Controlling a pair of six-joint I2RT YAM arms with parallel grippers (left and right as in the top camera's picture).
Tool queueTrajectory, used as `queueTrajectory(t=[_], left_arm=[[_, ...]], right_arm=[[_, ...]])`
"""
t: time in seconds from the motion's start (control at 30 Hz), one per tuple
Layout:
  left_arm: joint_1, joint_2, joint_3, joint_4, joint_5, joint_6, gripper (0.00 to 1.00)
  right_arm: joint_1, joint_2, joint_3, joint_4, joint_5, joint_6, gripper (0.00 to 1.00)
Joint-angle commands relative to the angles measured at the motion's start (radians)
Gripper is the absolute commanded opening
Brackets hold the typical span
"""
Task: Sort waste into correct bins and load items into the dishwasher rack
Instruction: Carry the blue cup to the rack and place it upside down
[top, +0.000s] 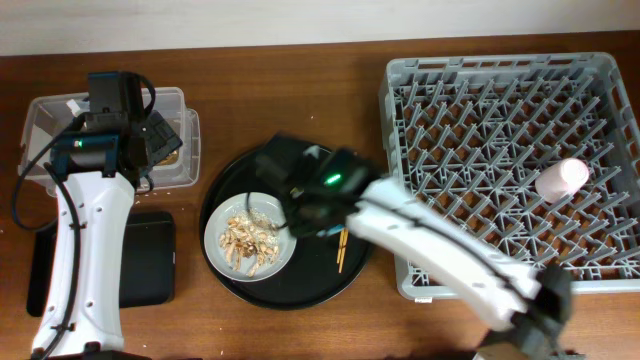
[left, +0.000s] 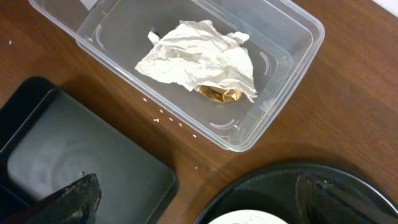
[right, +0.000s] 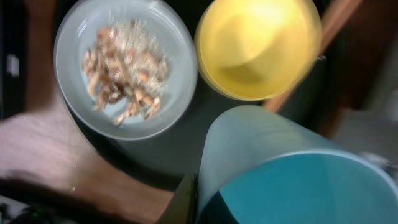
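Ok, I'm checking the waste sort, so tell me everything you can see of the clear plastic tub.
The clear plastic tub is a see-through rectangular container with rounded corners and a rolled rim, lidless, standing upright on the brown wooden table. Inside lie a crumpled white tissue and, partly under it, a gold-brown wrapper scrap. The shallow black tray sits beside it, apart.
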Motion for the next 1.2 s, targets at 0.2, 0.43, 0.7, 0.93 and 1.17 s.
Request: queueTrajectory(t=[0.2,0.43,0.7,0.93,1.17], left_arm=[[0.002,0.005,0.0,0.001,0.0,-0.013,0.99],[0.002,0.005,0.0,0.001,0.0,-0.013,0.99],[0.002,0.005,0.0,0.001,0.0,-0.013,0.99],[0.002,0.005,0.0,0.001,0.0,-0.013,0.99],[0.002,0.005,0.0,0.001,0.0,-0.013,0.99]], right_arm=[[-0.845,-0.259,0.015,-0.083,-0.424,-0.492,0.04],[-1.472,-0.076,-0.365,-0.063,-1.309,-1.157,0.04],[-1.555,0.218,-0.429,-0.066,-1.381,-1.366,0.04],[-1.529,0.221,-0.429,-0.238,-1.443,-1.436,0.04],[-1.445,0.222,-0.429,-0.111,-1.439,-1.357,0.04]])
